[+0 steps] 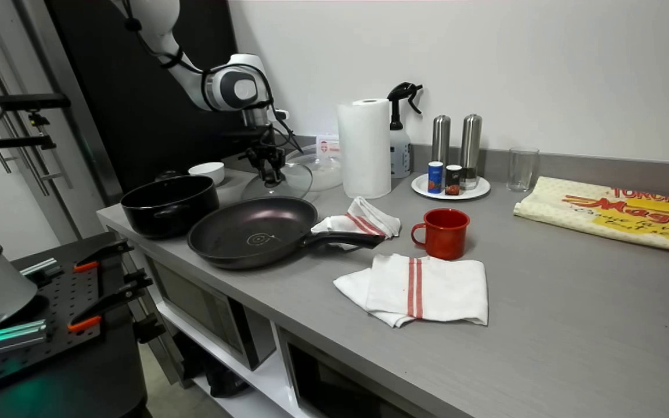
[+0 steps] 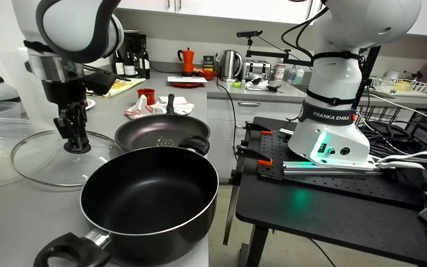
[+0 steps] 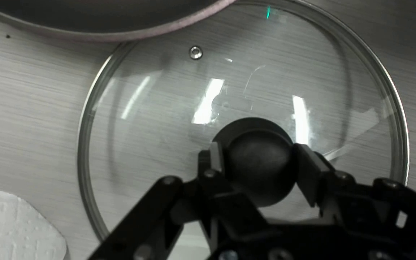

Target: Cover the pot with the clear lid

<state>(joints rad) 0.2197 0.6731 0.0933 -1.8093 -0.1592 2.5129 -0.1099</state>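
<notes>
Your fingers have hold of the lid, as far as I can see. In the wrist view one finger is on each side of its black knob, and both look pressed against it. The lid and the knob are round, so there is no long side to turn and line up.

What counts now is where the pot is. It stands just beside the lid, with its top open. In an exterior view it is to the right of the lid and nearer the front. Its rim hides a bit of the lid's edge there, and it looks higher than the lid. So I think you need to go up first, then across, then down. I can't tell if the lid touches the surface or hangs just over it.

Watch the pan too. In the wrist view its rim covers part of the lid's edge, so it may stick out over the lid. If you go straight up, the lid could bump it, so I would slide away from the pan a little as you rise. When you get over the pot, the lid should be flat, with the knob right above the pot's middle.
</notes>
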